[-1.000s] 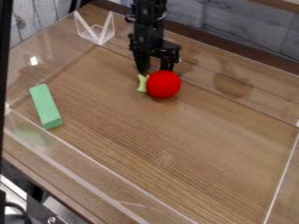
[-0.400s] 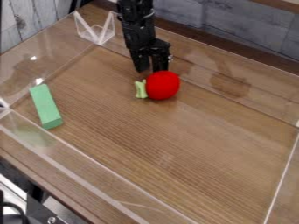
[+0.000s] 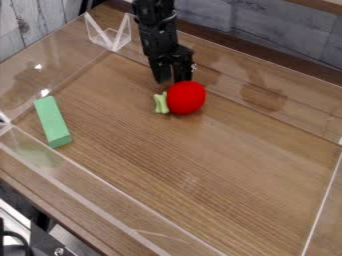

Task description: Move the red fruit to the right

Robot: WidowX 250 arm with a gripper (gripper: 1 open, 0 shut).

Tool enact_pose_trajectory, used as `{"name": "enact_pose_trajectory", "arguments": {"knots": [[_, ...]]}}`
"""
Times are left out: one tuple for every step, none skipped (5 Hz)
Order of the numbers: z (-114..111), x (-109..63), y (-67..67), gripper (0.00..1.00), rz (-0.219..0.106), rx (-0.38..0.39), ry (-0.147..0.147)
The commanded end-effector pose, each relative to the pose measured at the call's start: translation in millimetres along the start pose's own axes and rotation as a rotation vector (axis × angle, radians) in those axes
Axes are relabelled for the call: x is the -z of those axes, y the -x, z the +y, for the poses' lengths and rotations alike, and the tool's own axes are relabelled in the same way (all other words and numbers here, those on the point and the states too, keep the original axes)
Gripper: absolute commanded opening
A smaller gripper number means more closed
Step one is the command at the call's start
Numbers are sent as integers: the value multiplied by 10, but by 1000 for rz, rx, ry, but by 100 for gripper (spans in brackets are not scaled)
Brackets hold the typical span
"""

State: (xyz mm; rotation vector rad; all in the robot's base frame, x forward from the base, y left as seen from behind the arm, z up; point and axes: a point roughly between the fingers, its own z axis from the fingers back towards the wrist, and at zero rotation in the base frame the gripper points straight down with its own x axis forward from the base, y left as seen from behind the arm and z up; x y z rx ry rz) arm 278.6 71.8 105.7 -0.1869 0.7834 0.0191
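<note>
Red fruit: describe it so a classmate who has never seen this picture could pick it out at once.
On the wooden table, look towards the far edge, where the black gripper reaches down. Right there sits the red fruit, matte and round, unlike the flat green block off to the left.

We see a brown wooden table (image 3: 201, 190) with pale lines along its edges. Beyond its far right side, we see a pale, speckled surface (image 3: 310, 28). Dark areas lie at the near left, where we cannot make out details. Soft light falls across the wood.
</note>
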Motion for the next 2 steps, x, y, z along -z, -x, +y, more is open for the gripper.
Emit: {"name": "enact_pose_trajectory", "arguments": {"knots": [[-53, -257, 215, 0, -99, -22, -4], [56, -274, 322, 0, -114, -83, 53]]}}
